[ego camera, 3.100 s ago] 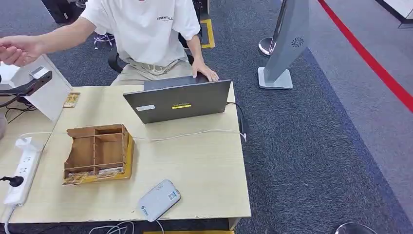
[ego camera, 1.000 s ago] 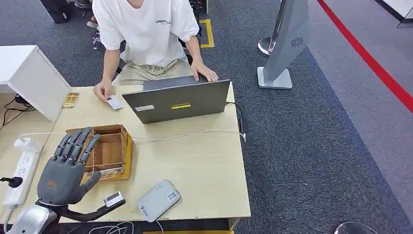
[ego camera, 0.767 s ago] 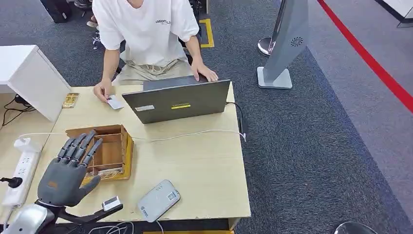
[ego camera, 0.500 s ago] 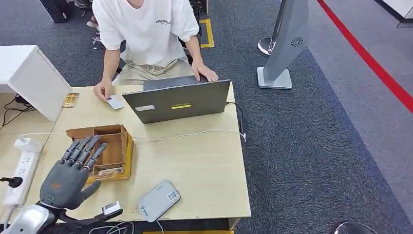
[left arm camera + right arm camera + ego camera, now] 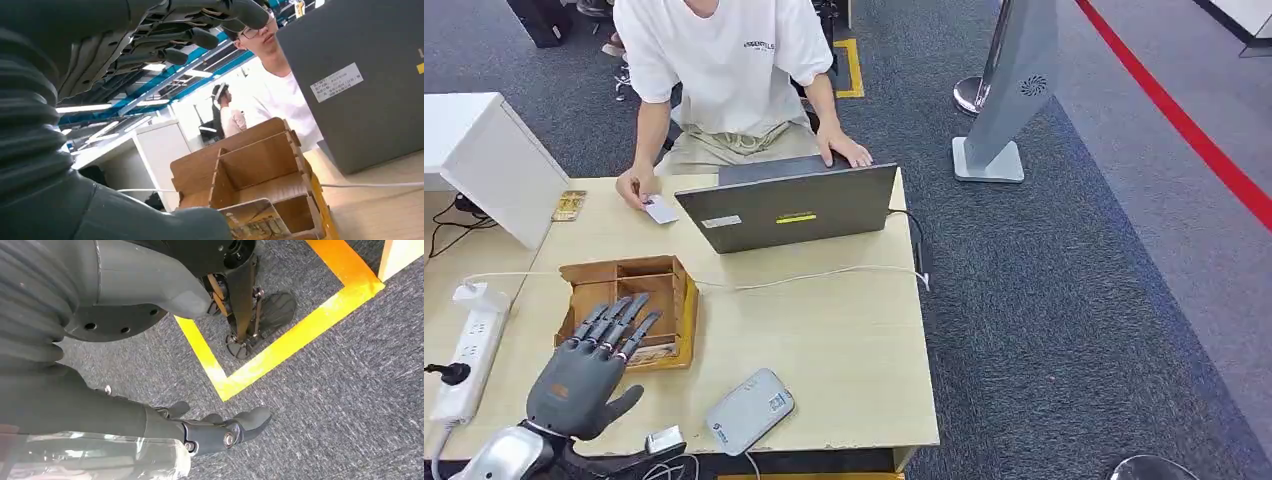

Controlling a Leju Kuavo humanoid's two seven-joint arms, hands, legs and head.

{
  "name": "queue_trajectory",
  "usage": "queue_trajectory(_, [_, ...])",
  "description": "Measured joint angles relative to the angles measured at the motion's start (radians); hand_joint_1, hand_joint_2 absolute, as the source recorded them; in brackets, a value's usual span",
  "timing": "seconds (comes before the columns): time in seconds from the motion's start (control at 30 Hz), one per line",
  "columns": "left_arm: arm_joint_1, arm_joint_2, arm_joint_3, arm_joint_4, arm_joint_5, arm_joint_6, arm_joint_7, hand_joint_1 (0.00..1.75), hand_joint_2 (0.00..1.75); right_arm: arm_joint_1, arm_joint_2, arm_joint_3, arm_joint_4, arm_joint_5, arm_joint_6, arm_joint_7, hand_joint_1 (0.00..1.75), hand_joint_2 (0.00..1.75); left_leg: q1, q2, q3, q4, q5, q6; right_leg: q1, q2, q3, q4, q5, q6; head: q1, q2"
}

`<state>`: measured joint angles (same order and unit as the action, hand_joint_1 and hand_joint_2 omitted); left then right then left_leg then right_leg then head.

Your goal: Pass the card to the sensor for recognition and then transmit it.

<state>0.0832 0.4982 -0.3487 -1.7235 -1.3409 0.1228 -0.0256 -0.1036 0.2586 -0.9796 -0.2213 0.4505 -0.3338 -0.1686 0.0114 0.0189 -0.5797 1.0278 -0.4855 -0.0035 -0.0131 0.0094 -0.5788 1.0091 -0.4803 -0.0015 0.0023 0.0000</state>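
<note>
Beneath the left robot hand (image 5: 584,375) lies the wooden card box (image 5: 629,310).

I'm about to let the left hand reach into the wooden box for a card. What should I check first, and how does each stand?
1. Left hand empty, fingers apart: ok.
2. Hand over the box: ok, at its near edge.
3. Cards in the near compartment: ok.
4. Sensor unobstructed: ok.
5. Person's hand away from box: ok.
6. Right hand empty: ok, hanging above the floor.
</note>
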Motion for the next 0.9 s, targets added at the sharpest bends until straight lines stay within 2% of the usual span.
queue_trajectory(0.2, [0.0, -0.005, -0.015, 0.015, -0.005, -0.006, 0.0, 0.0, 1.75, 0.0, -0.002, 0.0, 0.0, 0.0, -0.002, 0.003, 0.0, 1.75, 0.0, 0.0, 0.0, 0.0, 0.0, 0.0, 0.0, 0.0, 0.0, 0.0, 0.0, 0.0, 0.0, 0.0])
queue_trajectory(0.33, [0.0, -0.004, -0.031, 0.026, -0.003, -0.032, 0.013, 0.0, 1.75, 0.0, -0.003, 0.0, 0.0, 0.003, -0.001, 0.003, 0.0, 1.75, 0.0, 0.0, 0.0, 0.0, 0.0, 0.0, 0.0, 0.0, 0.0, 0.0, 0.0, 0.0, 0.0, 0.0])
queue_trajectory(0.67, [-0.006, -0.032, -0.044, 0.098, -0.072, 0.014, 0.085, 0.0, 1.75, 0.0, -0.004, 0.0, 0.0, 0.015, -0.008, 0.009, 0.0, 1.75, 0.0, 0.0, 0.0, 0.0, 0.0, 0.0, 0.0, 0.0, 0.0, 0.0, 0.0, 0.0, 0.0, 0.0])
queue_trajectory(0.9, [-0.021, -0.077, -0.044, 0.152, -0.164, 0.099, 0.129, 0.0, 1.75, 0.0, -0.004, 0.0, 0.0, 0.032, -0.012, 0.021, 0.0, 1.75, 0.0, 0.0, 0.0, 0.0, 0.0, 0.0, 0.0, 0.0, 0.0, 0.0, 0.0, 0.0, 0.0, 0.0])
